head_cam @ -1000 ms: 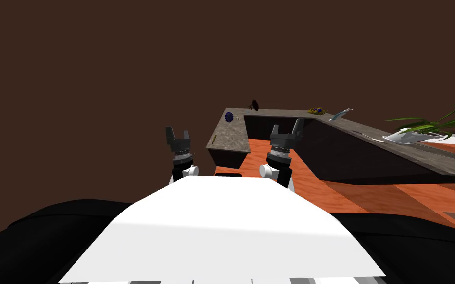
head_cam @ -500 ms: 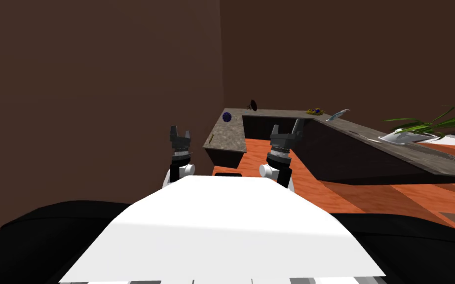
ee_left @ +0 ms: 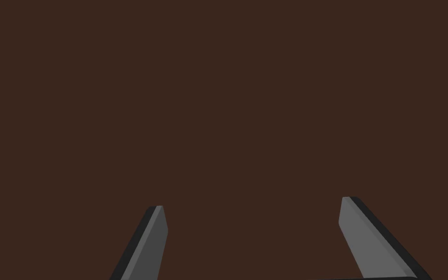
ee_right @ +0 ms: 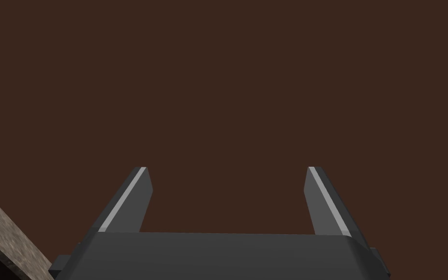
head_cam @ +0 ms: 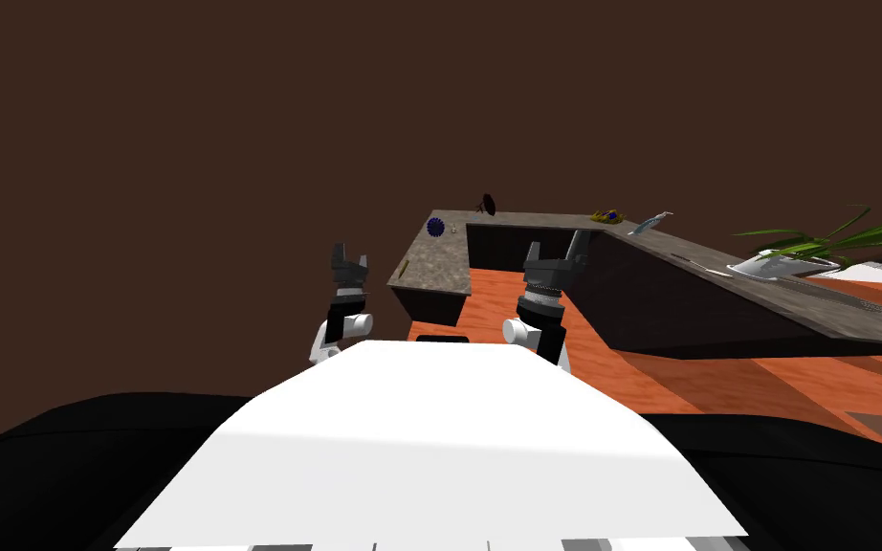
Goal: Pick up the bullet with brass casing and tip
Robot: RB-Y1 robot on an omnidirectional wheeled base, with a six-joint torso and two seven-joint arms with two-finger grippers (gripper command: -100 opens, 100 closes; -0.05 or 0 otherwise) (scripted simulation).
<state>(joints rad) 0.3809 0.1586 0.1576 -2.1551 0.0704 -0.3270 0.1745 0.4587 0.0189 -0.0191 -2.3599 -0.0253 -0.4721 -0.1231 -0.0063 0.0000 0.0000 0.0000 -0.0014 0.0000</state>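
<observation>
- Head view: the bullet [head_cam: 405, 268] appeared as a thin brass-coloured sliver on the stone-topped counter [head_cam: 449, 277], right at the outer edge of the counter's near end.
- Left gripper [head_cam: 349, 260] hovered just short of that counter end, fingers apart and empty.
- Right gripper [head_cam: 556, 247] hung before the counter's inner recess, fingers also spread, holding nothing.
- Step judged: approach. The left gripper was nearer, so it should come down over the sliver and pinch across its narrow width. The counter edge was close, and a nudge could roll the bullet off.
- Casing versus tip was too small to tell.
- A blue spiky ball [head_cam: 435, 226] sat at the counter's far corner. The other small items on the counter were unclear.
</observation>
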